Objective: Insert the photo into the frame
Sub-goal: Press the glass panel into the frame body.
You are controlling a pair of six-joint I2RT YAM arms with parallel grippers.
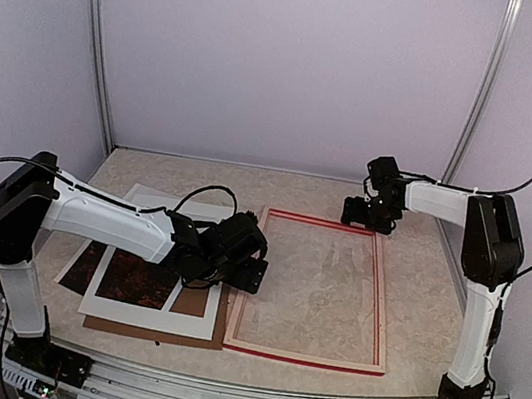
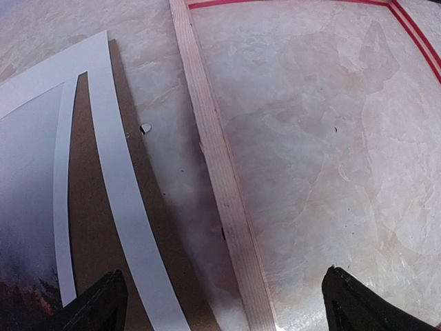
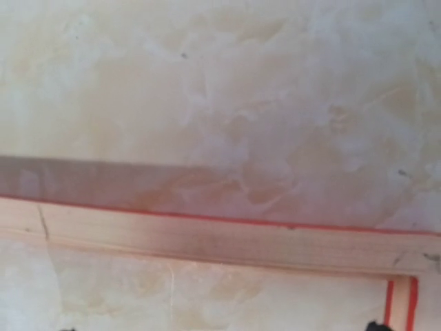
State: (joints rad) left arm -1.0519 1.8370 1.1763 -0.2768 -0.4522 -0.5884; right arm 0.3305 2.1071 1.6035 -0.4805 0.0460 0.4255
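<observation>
top view, read from the near edge outward. at 7 o'clock on the table (image 1: 424, 285) a stack is shown: a brown backing board (image 1: 163, 335) lowest, a white mat board (image 1: 151, 316) over it. the photo (image 1: 137, 278) is seen through the mat's window with its dark red-orange end nearest. it is laid skewed beneath the mat, so that a dark corner is exposed at the mat's 9 o'clock side and bare brown board is left at the window's 3 o'clock side. it is thus placed outside the frame (image 1: 302, 355).

the frame is laid flat just beside the stack, at its 3 o'clock. pale wood is turned upward, and a red line is shown along the outer edge.

the left gripper (image 1: 234, 273) is held above the frame's 9 o'clock rail. its fingers (image 2: 103, 303) are spread wide and nothing is pinched. in the left wrist view one tip is seen over the stack and the other over the frame's opening.

farthest, the right gripper (image 1: 363, 215) is poised at the frame's 12 o'clock rail, near the 1 o'clock corner. its jaws are likewise spread, with nothing between them.
</observation>
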